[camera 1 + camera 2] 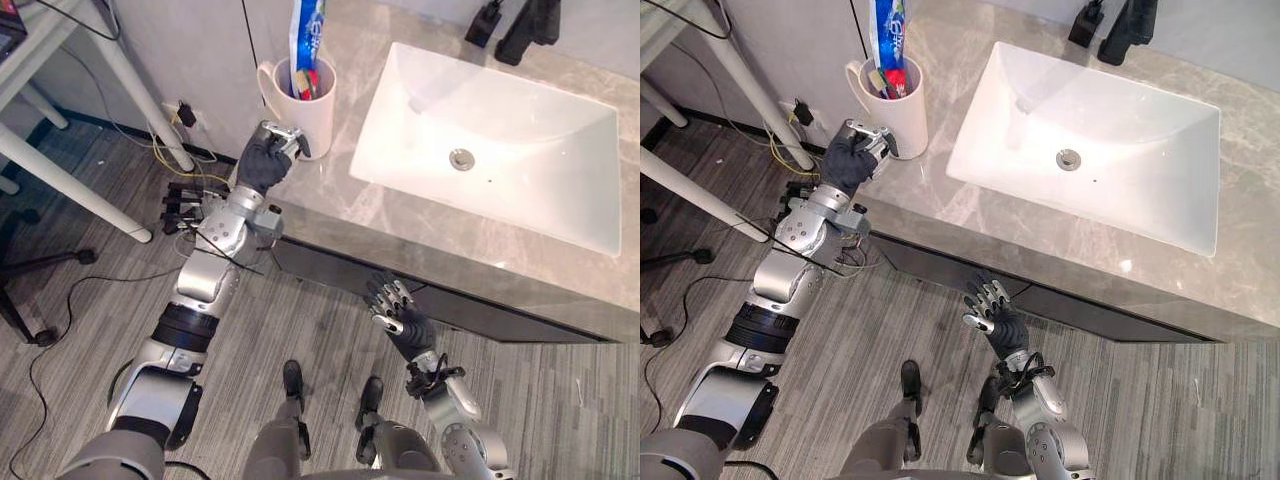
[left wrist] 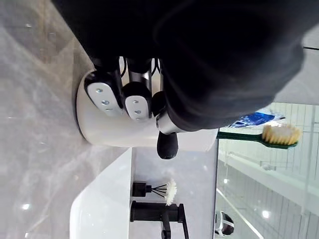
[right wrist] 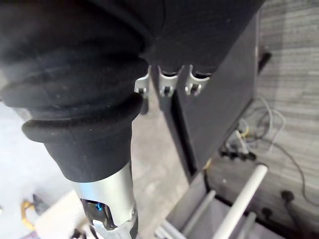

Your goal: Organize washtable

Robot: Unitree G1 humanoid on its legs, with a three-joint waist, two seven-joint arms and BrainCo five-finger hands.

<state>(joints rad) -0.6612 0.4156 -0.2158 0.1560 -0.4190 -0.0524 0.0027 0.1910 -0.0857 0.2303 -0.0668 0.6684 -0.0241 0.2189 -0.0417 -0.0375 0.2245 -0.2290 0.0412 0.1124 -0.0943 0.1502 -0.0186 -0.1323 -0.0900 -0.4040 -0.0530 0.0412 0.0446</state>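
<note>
Room as seen from my head. Floor (image 1: 100, 300): grey wood-look planks. Pale wall (image 1: 190, 50), with a socket (image 1: 186, 113) and loose cables (image 1: 160, 150) at its foot. Grey marbled desk (image 1: 340, 215) with a white rectangular sink (image 1: 500, 110) and a black tap (image 1: 525, 30). Dark cabinet front (image 1: 320, 262) beneath. A white table leg (image 1: 75, 188) stands to my left.

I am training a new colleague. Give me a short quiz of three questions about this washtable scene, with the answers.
1. True or false: the white cup stands inside the sink.
2. Which hand is at the cup? A: left hand. B: right hand.
3. Fill in: the cup holds a toothbrush and a tube of ____.
Key: 1 false, it stands on the counter beside the sink. 2 A. 3 toothpaste.
</note>
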